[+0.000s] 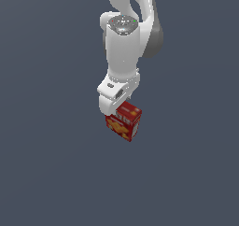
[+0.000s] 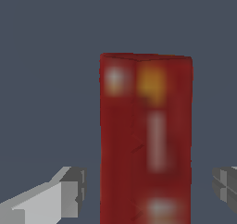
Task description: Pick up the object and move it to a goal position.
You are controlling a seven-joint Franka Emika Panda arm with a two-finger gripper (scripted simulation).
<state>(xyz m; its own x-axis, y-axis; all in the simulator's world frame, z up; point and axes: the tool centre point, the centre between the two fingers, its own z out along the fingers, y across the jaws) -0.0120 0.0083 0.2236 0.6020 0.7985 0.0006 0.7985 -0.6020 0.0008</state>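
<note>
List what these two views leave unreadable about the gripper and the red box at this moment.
- Exterior view: the gripper's fingertips are hidden behind the hand and the red box, so contact is unclear.
- Wrist view: the box runs off the frame edge; its labels are too blurred to read.
- Wrist view: one finger is cut by the edge.
- No goal marker appears in either view.

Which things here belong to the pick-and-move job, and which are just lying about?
Part of the job:
- red cracker box
- claw, open, a finger on each side of the box, not touching

Lying about:
- nothing else visible, only the plain grey floor
</note>
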